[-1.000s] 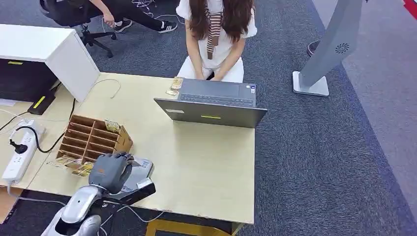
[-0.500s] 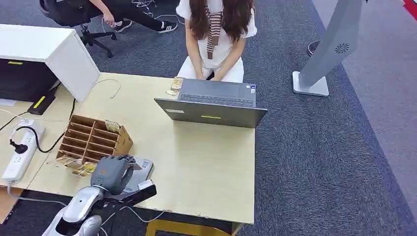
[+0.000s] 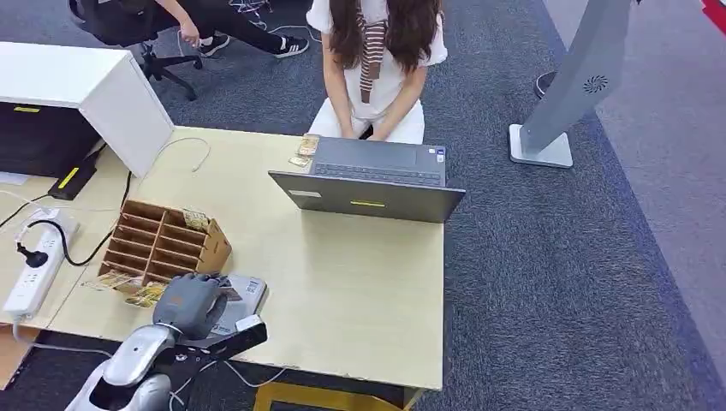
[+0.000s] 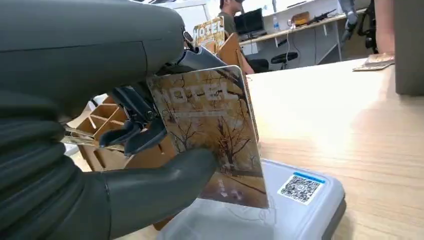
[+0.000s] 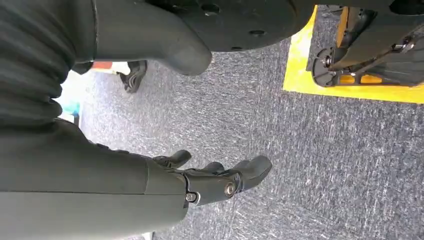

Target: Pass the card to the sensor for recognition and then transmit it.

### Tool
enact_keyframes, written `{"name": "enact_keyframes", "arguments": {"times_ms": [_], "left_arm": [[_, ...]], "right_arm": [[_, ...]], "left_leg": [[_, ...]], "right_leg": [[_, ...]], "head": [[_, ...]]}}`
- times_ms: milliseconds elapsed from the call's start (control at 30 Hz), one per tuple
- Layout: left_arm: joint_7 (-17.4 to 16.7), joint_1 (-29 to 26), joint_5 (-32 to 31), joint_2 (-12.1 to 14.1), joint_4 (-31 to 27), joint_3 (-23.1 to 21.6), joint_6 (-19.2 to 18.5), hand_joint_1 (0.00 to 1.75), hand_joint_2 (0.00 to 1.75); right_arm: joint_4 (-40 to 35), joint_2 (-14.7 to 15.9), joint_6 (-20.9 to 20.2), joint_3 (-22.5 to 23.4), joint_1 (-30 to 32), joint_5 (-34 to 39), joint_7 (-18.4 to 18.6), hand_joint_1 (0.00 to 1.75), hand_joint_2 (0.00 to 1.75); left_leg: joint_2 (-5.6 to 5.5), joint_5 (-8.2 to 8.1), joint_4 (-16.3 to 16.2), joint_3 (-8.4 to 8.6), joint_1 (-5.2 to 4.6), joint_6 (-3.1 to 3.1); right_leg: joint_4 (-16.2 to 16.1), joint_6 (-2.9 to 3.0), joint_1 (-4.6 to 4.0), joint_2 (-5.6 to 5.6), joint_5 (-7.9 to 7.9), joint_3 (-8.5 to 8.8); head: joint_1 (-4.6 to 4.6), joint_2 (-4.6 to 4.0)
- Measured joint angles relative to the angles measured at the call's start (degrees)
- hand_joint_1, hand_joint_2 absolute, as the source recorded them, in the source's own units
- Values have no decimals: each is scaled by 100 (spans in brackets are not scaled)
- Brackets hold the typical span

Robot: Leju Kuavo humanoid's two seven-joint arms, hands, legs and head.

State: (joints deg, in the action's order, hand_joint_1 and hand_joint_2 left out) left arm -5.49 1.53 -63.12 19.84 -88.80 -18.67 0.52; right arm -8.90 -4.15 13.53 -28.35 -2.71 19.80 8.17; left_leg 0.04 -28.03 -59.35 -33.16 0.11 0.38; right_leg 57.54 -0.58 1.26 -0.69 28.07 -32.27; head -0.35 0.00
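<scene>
One card point(image 4: 212, 135) concerns you: your left hand point(image 3: 190, 301) pinches it between thumb and fingers, upright, its lower edge just above the grey sensor point(image 4: 280, 205) near the table's front edge. The right hand point(image 5: 220, 180) hangs empty, fingers loosely apart. Open tabletop point(image 3: 360, 274) lies toward the laptop point(image 3: 368, 195).

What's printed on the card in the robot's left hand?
Bare trees on a golden-brown background, clearest in the left wrist view: card, left hand.
</scene>
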Motion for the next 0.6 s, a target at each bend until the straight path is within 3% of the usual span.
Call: {"name": "enact_keyframes", "arguments": {"times_ms": [600], "left_arm": [[0,243,260,46,348,-79,-260,175,175]], "right_arm": [[0,0,-20,-22,-9,-9,9,0,175]], "left_leg": [[-1,0,0,2,0,0]], "right_leg": [[0,0,0,0,0,2]], "head": [[0,0]]}}
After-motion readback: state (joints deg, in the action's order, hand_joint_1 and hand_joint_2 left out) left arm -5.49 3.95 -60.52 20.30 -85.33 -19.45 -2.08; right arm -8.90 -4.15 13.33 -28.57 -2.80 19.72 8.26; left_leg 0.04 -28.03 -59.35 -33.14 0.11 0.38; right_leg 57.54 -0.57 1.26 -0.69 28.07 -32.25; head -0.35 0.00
